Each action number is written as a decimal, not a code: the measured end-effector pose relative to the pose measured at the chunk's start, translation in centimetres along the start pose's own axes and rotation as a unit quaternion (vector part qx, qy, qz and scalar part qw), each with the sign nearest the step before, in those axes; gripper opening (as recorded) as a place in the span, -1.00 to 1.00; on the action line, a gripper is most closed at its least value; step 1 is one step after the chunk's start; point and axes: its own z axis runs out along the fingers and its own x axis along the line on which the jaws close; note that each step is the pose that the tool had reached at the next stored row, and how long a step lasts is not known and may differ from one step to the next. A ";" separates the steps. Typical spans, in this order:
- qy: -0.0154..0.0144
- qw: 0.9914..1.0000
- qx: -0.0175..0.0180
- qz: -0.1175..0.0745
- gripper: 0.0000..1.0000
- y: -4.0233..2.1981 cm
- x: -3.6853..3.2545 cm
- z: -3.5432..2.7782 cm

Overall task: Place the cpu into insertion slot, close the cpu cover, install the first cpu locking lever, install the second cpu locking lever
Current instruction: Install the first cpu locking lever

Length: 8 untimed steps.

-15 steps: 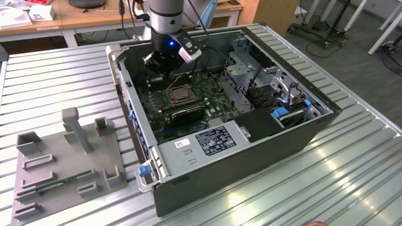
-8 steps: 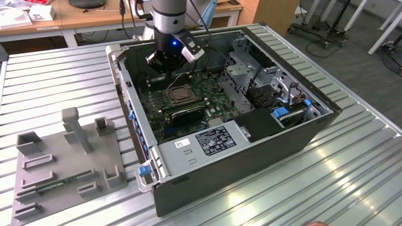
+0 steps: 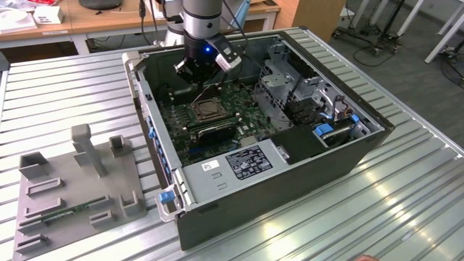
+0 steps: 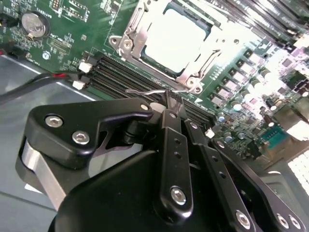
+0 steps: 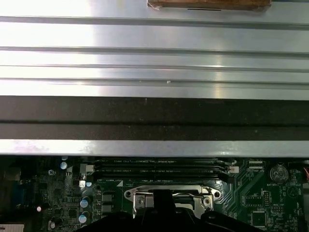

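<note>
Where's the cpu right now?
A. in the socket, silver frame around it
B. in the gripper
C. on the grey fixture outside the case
A: in the second wrist view the cpu sits in the insertion slot with the cpu cover framing it.

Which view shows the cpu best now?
The second wrist view: the cpu lies close and bright inside the cpu cover. In the exterior view it is small; in the first wrist view the gripper hides it.
</note>
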 end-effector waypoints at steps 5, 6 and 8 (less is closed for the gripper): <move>0.000 1.000 -0.013 0.000 -0.79 0.12 -0.06 0.15; 0.000 1.000 -0.015 0.000 -0.79 0.12 -0.08 0.19; 0.000 1.000 -0.017 0.000 -0.79 0.11 -0.12 0.35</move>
